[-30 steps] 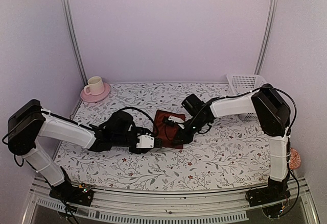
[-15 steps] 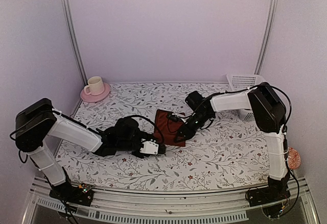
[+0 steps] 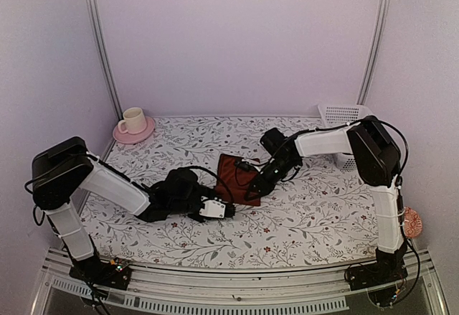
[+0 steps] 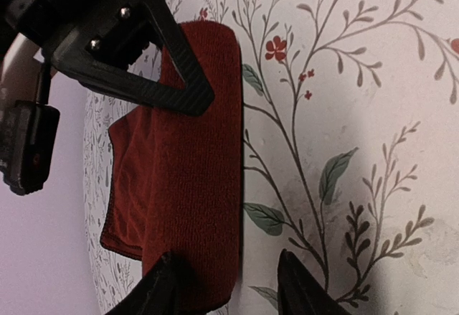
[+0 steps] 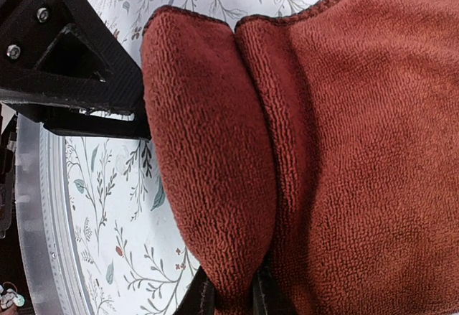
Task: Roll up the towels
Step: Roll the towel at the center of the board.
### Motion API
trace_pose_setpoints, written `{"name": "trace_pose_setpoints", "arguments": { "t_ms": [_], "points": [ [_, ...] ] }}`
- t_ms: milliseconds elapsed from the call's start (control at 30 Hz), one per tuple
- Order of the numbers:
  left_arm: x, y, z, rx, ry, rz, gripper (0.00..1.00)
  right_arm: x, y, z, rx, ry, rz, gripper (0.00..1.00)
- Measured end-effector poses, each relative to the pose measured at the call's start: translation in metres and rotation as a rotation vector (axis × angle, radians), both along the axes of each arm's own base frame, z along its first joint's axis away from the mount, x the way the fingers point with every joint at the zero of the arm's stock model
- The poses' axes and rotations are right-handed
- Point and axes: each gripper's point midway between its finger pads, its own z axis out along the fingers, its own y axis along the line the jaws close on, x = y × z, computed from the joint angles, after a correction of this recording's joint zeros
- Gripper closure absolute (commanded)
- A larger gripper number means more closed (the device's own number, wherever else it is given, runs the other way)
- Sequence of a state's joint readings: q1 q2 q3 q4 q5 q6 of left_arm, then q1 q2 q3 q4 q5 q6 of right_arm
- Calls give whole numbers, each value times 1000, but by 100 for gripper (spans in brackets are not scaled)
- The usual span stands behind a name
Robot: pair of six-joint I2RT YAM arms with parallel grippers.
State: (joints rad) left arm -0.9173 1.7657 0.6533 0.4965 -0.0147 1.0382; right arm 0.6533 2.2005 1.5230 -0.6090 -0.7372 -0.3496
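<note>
Nearest me, the left gripper (image 4: 231, 290) is standing half open astride one end of the maroon towel (image 4: 188, 171), and does not look to be clamping it. The towel is lying mid-table, left of the white basket (image 3: 344, 118). Its rolled edge is running lengthwise from that gripper to the right gripper (image 5: 231, 295), which is pinching the basket-side end. The flat cloth is lying beyond. Since a second ago the left gripper has been moving mainly downward.
</note>
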Motion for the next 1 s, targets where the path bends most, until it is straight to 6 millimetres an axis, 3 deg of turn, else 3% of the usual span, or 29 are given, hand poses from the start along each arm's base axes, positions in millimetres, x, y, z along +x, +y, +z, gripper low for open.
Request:
{"name": "trace_pose_setpoints", "arguments": {
  "t_ms": [333,567,800,900,1000],
  "points": [
    [9,-2,13,-42,-74,23,54,0,0,-2,13,21,3,85],
    [11,3,-10,12,-65,33,54,0,0,-2,13,21,4,85],
    [21,0,-10,18,-76,56,55,0,0,-2,15,21,7,84],
    [28,-3,-11,23,-82,71,60,0,0,-2,18,24,9,82],
    [33,-4,-14,34,-77,79,79,1,0,-2,20,27,11,82]
  ]
}}
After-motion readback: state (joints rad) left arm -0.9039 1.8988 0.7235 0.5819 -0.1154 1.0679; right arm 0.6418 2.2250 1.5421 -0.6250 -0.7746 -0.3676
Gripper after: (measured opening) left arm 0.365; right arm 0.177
